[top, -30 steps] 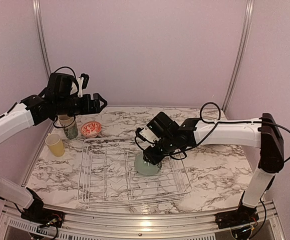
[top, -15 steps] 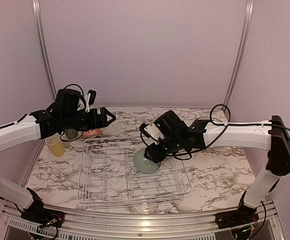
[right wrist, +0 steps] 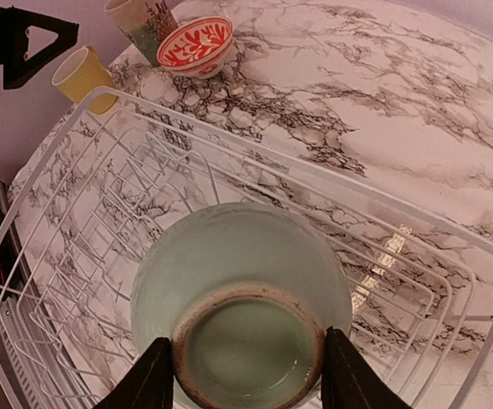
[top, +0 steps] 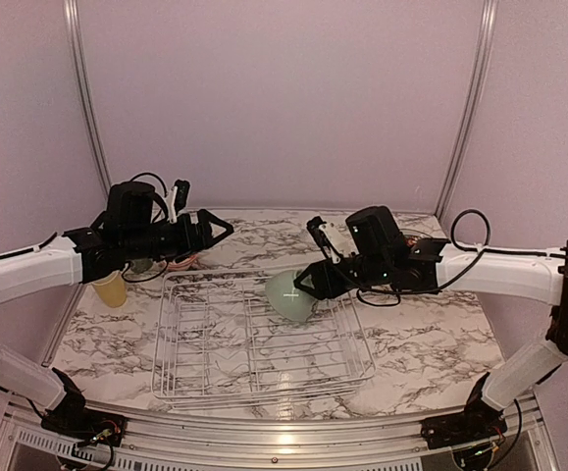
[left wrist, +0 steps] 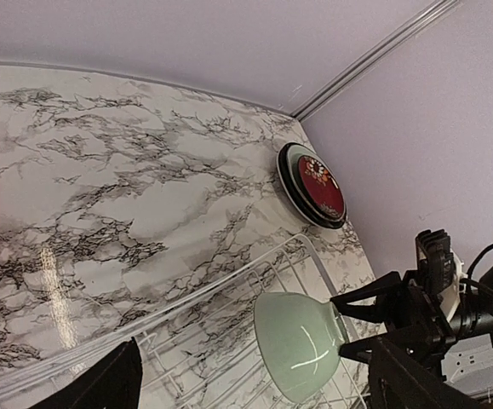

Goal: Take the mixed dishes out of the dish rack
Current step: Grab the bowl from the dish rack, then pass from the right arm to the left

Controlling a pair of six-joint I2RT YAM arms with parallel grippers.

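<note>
Bowl: pale green bowl [top: 291, 295], upturned, above the dish rack [top: 205, 334], far side.
Right fingers [right wrist: 348, 379]: we pinch its foot ring.
Left fingers [left wrist: 101, 388]: spread, empty.
Risk: glazed foot slips; bowl drops onto wires.

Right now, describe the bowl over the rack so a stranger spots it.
Find the wire rack mid-table. Above its far edge, the jaws of the right arm hold a bowl by its base. It is plain pale green, unlike the red patterned bowl.
</note>
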